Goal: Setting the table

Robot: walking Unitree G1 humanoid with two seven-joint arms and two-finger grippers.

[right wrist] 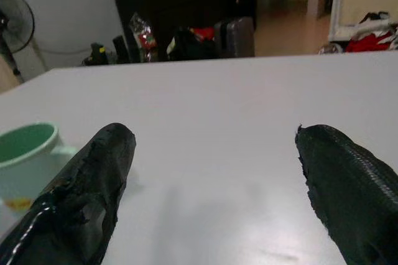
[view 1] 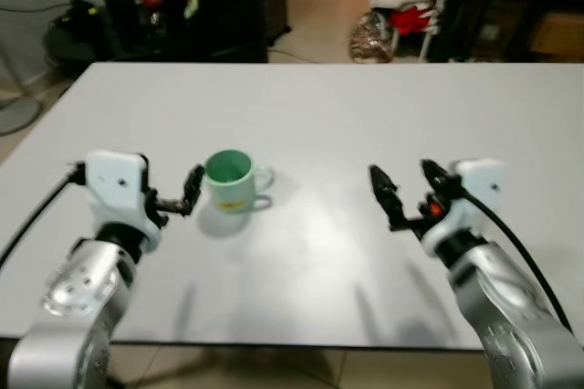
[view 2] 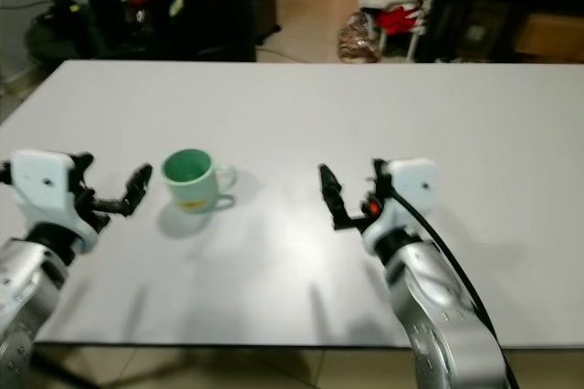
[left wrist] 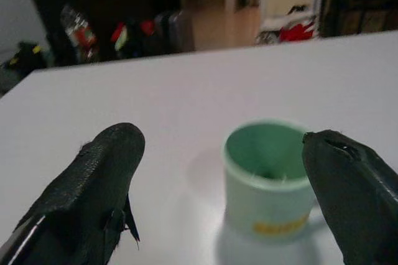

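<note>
A wide white table point(view 1: 365, 115) is seen from above and spans most of the frame in the head views. On it, left of centre, a pale green mug point(view 1: 232, 183) stands upright, its inside a deeper green, its handle turned toward the right of the frame, and a yellow mark printed on its side.

The left gripper point(view 1: 182, 195) is held at the lower left of the frame, just beside the mug on the mug's left. One black fingertip is close to the mug's wall, but whether it touches cannot be told. In the left wrist view the mug point(left wrist: 272, 181) is seen ahead, nearer one of the two black fingers point(left wrist: 93, 190) than the other, and not enclosed by them. The fingers are spread wide, with nothing held.

The right gripper point(view 1: 406, 186) is held at the lower right of centre, well apart from the mug, above bare table. Its two fingers are also parted and nothing is gripped. In the right wrist view the mug point(right wrist: 28, 159) is seen at the far left edge, outside the span of the fingers point(right wrist: 87, 196).

Beyond the table's far edge, across the top of the frame, a dark cabinet point(view 1: 182, 1) with cluttered items, a stretch of tan floor point(view 1: 319, 5) and a red object point(view 1: 415, 16) are seen, all somewhat blurred.
</note>
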